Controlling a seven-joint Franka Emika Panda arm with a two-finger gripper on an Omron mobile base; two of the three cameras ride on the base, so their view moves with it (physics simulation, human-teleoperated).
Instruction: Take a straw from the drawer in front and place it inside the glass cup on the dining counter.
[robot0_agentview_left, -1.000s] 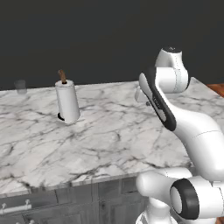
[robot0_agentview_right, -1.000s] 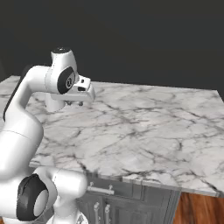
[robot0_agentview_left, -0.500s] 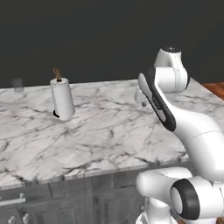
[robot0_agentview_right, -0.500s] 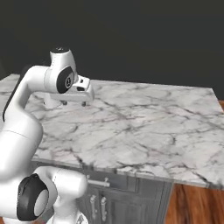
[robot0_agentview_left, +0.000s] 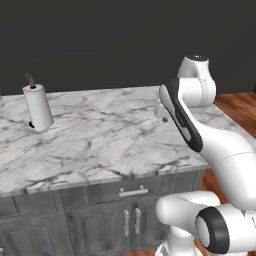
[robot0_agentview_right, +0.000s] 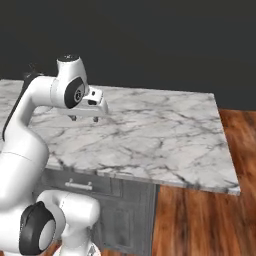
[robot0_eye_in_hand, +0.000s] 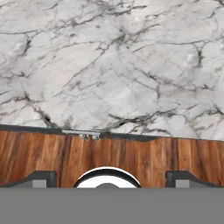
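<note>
The tabletop (robot0_agentview_left: 100, 145) is a big white marble slab with grey veins, lying flat over dark grey cabinets, its near edge running from 8 o'clock to 4 o'clock across the left base view. Tucked right under that edge sits the drawer (robot0_agentview_left: 131, 190), a wide shallow dark grey front with a silver bar handle, pushed in flush and closed. From the right base view the drawer (robot0_agentview_right: 80, 184) shows again at 7 o'clock, beneath the slab's front lip.
</note>
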